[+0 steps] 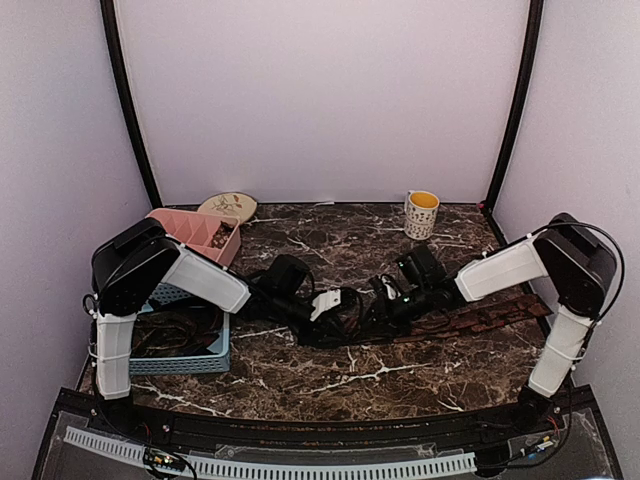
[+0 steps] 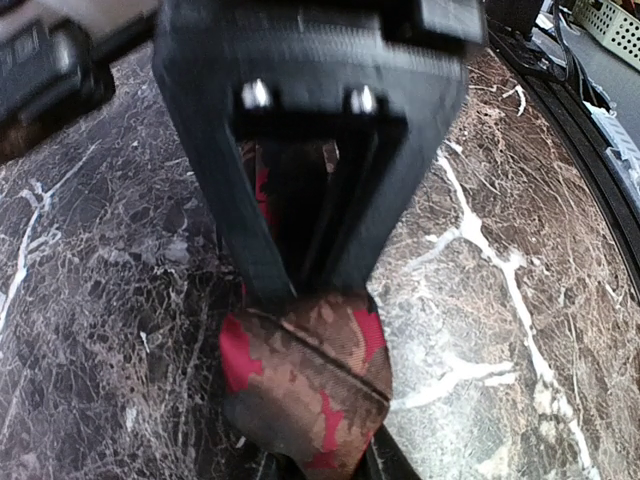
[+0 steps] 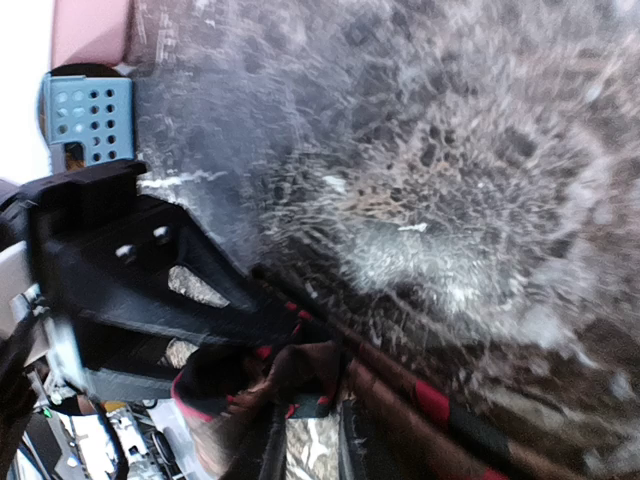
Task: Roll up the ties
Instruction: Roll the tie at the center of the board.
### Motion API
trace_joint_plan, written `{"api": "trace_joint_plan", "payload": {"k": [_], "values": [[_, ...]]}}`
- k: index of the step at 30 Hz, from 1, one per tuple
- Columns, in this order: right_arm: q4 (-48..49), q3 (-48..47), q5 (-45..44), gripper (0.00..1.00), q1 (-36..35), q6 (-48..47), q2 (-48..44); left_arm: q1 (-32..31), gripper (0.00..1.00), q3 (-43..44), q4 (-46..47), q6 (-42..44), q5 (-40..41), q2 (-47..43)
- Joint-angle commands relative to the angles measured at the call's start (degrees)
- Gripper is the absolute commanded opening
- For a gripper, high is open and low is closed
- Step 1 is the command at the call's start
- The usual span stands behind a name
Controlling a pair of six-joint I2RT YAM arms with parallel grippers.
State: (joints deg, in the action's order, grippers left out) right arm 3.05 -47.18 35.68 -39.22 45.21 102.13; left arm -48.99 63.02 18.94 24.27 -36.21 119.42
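At the middle of the marble table (image 1: 330, 375), your left gripper (image 2: 305, 285) has its fingers pinched tight on the folded end of the red-and-brown patterned tie (image 2: 305, 380). The rest of the tie lies flat on the table, running off to your right. Your right gripper (image 1: 388, 292) sits just beside the left one, and you cannot tell how its jaws stand.

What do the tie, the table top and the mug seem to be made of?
The tie looks like woven fabric, faintly glossy: it folds softly. The table top looks like polished dark marble, white-veined, though possibly printed laminate. The mug is probably glazed ceramic: white, patterned, yellow inside.
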Motion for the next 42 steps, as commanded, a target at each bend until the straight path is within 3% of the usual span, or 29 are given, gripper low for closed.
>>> {"api": "trace_joint_plan", "payload": {"k": [1,5,12,16,24,29,32,42], "values": [[-2.2,1.0,-0.3,0.22,1.5,-2.4,-5.1,-0.2,0.24,0.5,-9.1,1.9,1.8,2.2],[-3.9,0.1,-0.7,0.39,2.0,-3.2,-8.7,-0.2,0.24,0.8,-9.6,1.9,1.7,2.3],[-4.3,-2.9,1.5,0.43,0.4,-2.2,-6.5,-0.2,0.24,1.2,-9.7,2.2,1.9,2.3],[-6.0,-3.4,0.7,0.38,-0.7,-3.2,-3.8,-0.2,0.25,1.1,-9.6,2.0,1.8,2.3],[-9.2,-3.3,-2.9,0.0,-0.3,-6.5,-1.2,0.2,0.34,0.8,-8.0,-0.4,1.4,1.6],[-7.9,-0.8,-3.8,0.0,1.1,-7.0,-0.9,1.3,0.54,-5.2,2.8,-4.7,0.1,-4.0],[-7.3,-0.1,-3.8,0.0,1.4,-7.4,-0.1,1.4,0.61,-8.3,6.1,-4.9,0.7,-6.4],[-6.8,1.2,-4.7,0.0,1.5,-7.8,0.5,1.4,0.65,-10.6,13.3,-6.9,0.9,-2.9]]}}
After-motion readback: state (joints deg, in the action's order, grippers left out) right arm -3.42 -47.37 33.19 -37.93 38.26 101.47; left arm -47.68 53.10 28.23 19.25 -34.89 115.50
